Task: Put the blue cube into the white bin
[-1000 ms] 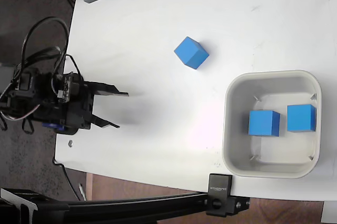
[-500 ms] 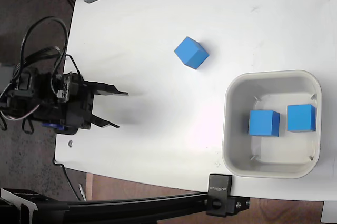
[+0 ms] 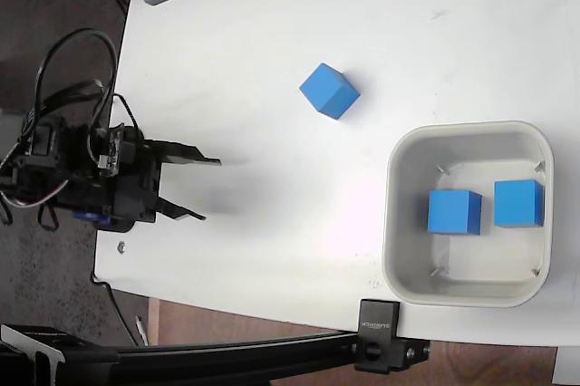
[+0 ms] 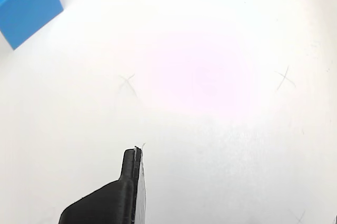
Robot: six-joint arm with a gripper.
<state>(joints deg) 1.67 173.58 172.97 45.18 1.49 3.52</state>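
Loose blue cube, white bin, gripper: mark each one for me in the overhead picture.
Loose blue cube [image 3: 329, 91], fixed view, on its top face.
White bin [image 3: 392, 214], fixed view, on its left rim.
Gripper [image 3: 210, 190], fixed view, midway between its open fingertips.

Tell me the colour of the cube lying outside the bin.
Bright blue cube, plain and unpatterned; clearest in the fixed view, on the table left of the white bin.

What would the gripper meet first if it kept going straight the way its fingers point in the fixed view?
Probably the white bin. The open gripper points right in the fixed view, across bare table. The loose blue cube sits above that line, so it would likely be missed. The gripper's height is unclear.
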